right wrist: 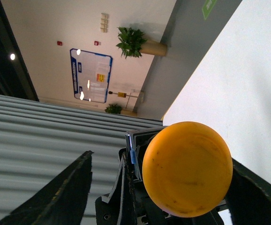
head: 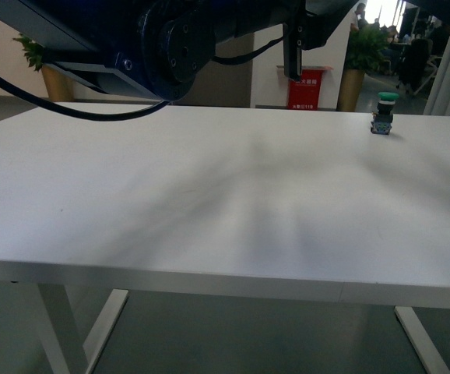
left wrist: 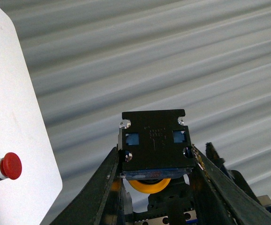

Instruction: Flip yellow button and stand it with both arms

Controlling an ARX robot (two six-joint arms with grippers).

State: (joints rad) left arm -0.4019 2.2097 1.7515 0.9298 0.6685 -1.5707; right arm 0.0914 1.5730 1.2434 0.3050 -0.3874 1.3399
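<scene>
While being clamped by its contact block between the jaws of the left gripper (left wrist: 155,151), the yellow button (left wrist: 154,140) is pointing its cap away from that wrist. The right gripper (right wrist: 161,161) is flanking the cap; whether its jaws are gripping cannot be told. Beside the left jaws, a red button (left wrist: 6,166) is sitting on the desk (left wrist: 13,84).

- One arm (head: 170,43) fills the upper left of the front frame, its round joint dark blue and black.
- The left gripper (left wrist: 156,152) clamps the yellow button (left wrist: 154,140), fingers (left wrist: 100,187) pressing both sides.
- The right gripper (right wrist: 161,159) has its jaws spread wide, one finger (right wrist: 65,197) clear of the cap.
</scene>
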